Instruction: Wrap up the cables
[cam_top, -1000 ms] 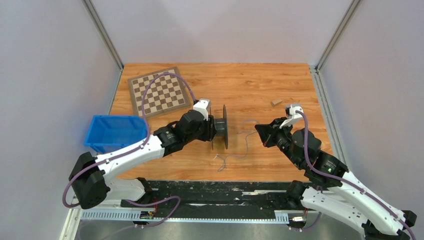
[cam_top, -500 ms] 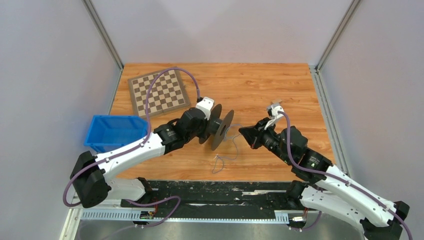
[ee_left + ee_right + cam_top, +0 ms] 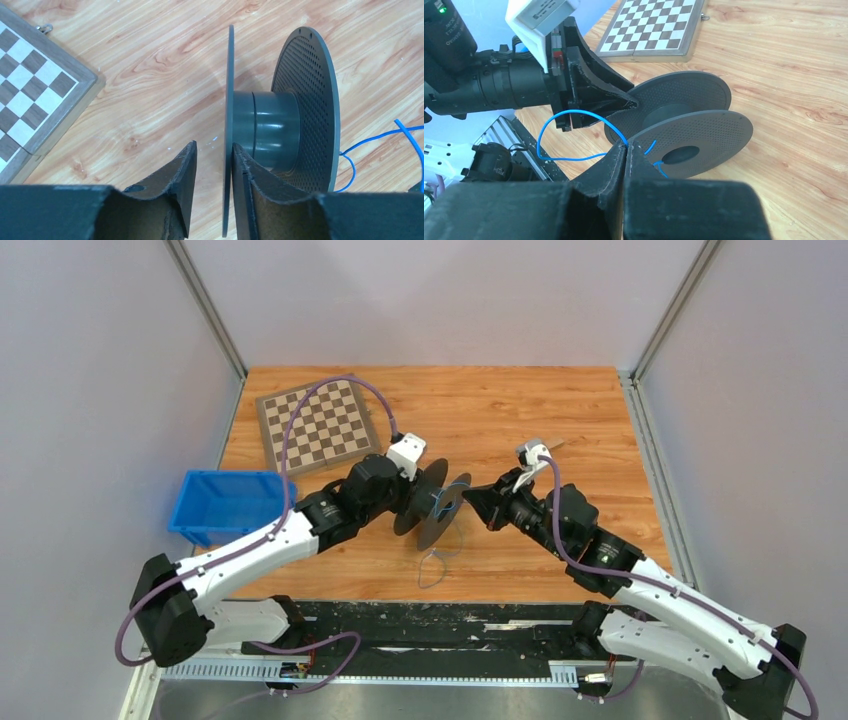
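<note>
The spool [image 3: 436, 525] has tilted toward the right jaws, pinched on the cable [image 3: 571, 111]; left jaws straddle its disc, apart.

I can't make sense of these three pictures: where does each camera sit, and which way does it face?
Top external: fixed above and behind, looking down at the table; left arm and right arm show.
Left wrist: behind the left gripper, whose fingers show, facing the spool.
Right wrist: behind the right gripper, shut on the blue cable, facing the spool and left gripper.
Shared: spool and chessboard appear in all three.
</note>
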